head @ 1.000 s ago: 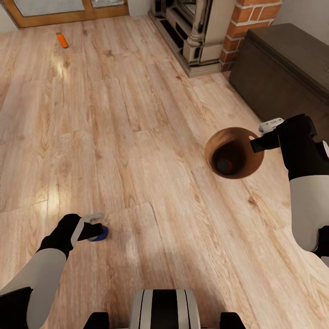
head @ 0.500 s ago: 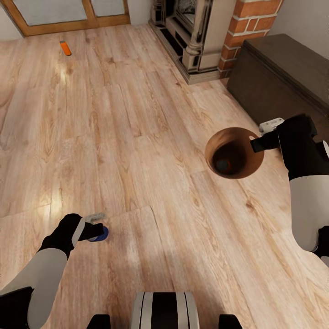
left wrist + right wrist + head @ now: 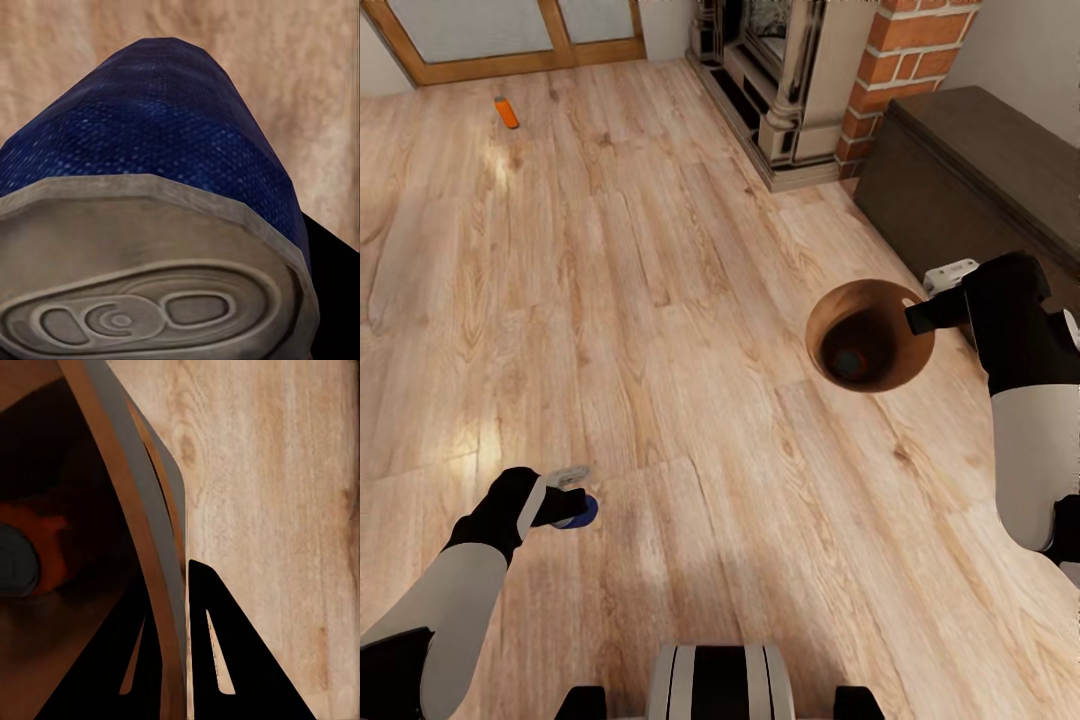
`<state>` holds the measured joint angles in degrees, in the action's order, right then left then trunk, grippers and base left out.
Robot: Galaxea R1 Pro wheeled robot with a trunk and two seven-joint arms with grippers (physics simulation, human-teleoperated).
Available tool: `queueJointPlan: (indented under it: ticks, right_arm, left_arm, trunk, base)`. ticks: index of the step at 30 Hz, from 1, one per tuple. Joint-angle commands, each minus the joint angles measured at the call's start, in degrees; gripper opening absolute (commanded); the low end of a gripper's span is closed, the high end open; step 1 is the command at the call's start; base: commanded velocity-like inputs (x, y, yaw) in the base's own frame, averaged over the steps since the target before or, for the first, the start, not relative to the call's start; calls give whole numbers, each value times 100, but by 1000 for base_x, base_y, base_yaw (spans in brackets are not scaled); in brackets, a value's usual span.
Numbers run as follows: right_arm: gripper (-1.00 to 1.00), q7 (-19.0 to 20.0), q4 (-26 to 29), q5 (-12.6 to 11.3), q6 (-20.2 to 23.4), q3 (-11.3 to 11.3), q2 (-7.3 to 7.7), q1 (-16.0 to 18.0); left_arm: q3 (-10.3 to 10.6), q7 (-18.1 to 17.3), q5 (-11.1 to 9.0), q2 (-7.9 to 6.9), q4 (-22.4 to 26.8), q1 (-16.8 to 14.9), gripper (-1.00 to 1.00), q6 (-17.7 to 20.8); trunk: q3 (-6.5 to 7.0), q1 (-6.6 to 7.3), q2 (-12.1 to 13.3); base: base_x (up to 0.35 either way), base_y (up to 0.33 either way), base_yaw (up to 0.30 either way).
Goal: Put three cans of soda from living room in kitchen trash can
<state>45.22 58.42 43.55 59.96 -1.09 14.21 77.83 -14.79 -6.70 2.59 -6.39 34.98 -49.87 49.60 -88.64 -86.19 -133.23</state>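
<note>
My left gripper (image 3: pixel 572 500) is shut on the blue soda can (image 3: pixel 585 512), held low over the plank floor at the near left. The left wrist view has that can (image 3: pixel 157 180) close up, grey top toward the camera. My right gripper (image 3: pixel 932 300) is shut on the rim of the trash can (image 3: pixel 868 335), a tan-lined bucket carried at the right. An orange can (image 3: pixel 848 361) lies at its bottom, also visible as an orange can (image 3: pixel 37 551) past the bucket wall (image 3: pixel 142 555). A second orange can (image 3: pixel 507 112) lies on the floor far ahead at the left.
A red brick fireplace (image 3: pixel 830 80) stands ahead at the right, with a dark wooden chest (image 3: pixel 970 170) beside it. Wood-framed glass doors (image 3: pixel 510 35) line the far wall. Open plank floor (image 3: pixel 660 300) stretches between me and the far orange can.
The whole view has shifted: the floor, fireplace and far orange can slid slightly down and right as the camera moved. Both arms keep their hold and pose.
</note>
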Motion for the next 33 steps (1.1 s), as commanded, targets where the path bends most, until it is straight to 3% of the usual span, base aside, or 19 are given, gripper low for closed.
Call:
queueJointPlan:
  ticks: [1,2,9,10,15,17,20,21,22,26,33]
  right_arm:
    - [-100,29,3,-38,4,-8,-40,-7]
    - [-100,30,9,-67,4,-18,-171,-26]
    - [-100,32,10,-100,4,-23,-310,-152]
    - [-100,45,8,-106,4,-39,-412,-227]
    - [-100,54,4,-110,4,-66,-552,-293]
    - [-100,57,4,-111,4,-72,-610,-354]
    - [-100,129,-7,-116,4,-79,-663,-449]
    - [-100,153,-10,-117,4,-80,-667,-461]
    - [-100,256,-18,-118,4,-91,-687,-491]
    - [-100,402,-41,-118,4,-107,-701,-509]
    - [-100,757,-105,-118,4,-112,-718,-639]
  left_arm:
    - [4,-13,-1,-4,0,0,-100,7]
    - [4,-48,-7,-4,11,-14,-100,117]
    - [5,-164,-40,-19,208,-70,-100,591]
    - [14,-361,-46,-85,306,-239,-100,728]
    - [19,-792,-44,-277,424,-511,-100,1034]
    - [19,-1164,-45,-432,508,-660,-100,1040]
    - [19,-2092,-29,-745,542,-962,-100,1040]
    - [21,-2227,-26,-777,544,-1005,-100,1040]
    - [25,-2625,-18,-877,552,-1158,-100,1040]
    - [28,-3123,-14,-1054,599,-1318,-100,1040]
    - [96,-4117,-10,-1171,683,-1443,-100,1040]
  trunk:
    - [19,23,41]
    - [37,45,82]
    - [162,198,362]
    - [180,220,402]
    - [270,330,603]
    - [306,374,683]
    - [360,440,803]
    - [378,462,844]
    - [396,484,884]
    - [468,572,1044]
    - [593,726,1325]
  base:
    - [0,0,0]
    - [0,0,0]
    - [0,0,0]
    - [0,0,0]
    - [0,0,0]
    - [0,0,0]
    - [0,0,0]
    - [0,0,0]
    - [0,0,0]
    - [0,0,0]
    - [0,0,0]
